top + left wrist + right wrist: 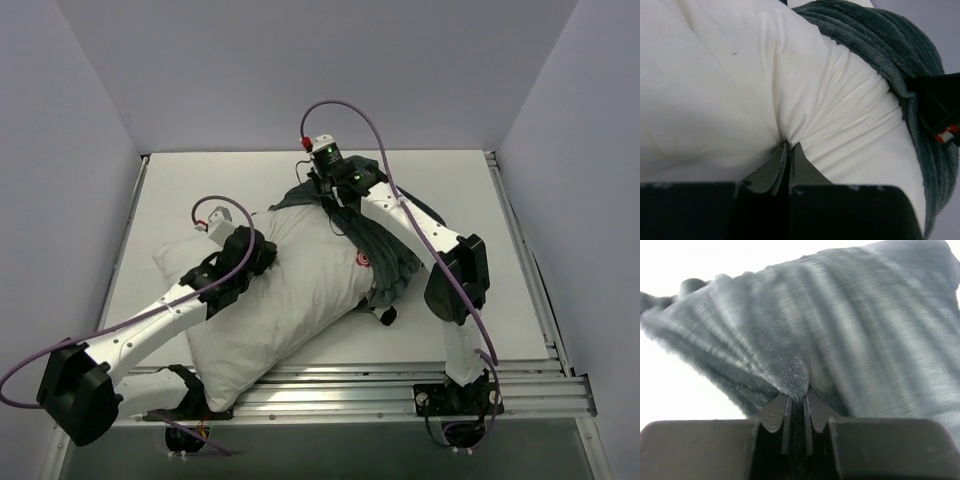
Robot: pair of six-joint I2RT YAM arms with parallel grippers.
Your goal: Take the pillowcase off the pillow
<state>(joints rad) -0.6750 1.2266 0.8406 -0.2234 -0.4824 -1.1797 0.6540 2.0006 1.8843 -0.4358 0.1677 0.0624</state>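
The white pillow lies across the middle of the table, its red round logo facing up. The grey-teal pillowcase is bunched over the pillow's far right end. My left gripper is shut on a pinch of the white pillow fabric, seen in the left wrist view. My right gripper is shut on a fold of the pillowcase at the far end, seen in the right wrist view. The pillowcase edge also shows in the left wrist view.
The white table is walled by pale panels left, right and behind. A metal rail runs along the near edge. The pillow's near corner hangs over that rail. A small black part sits beside the pillowcase.
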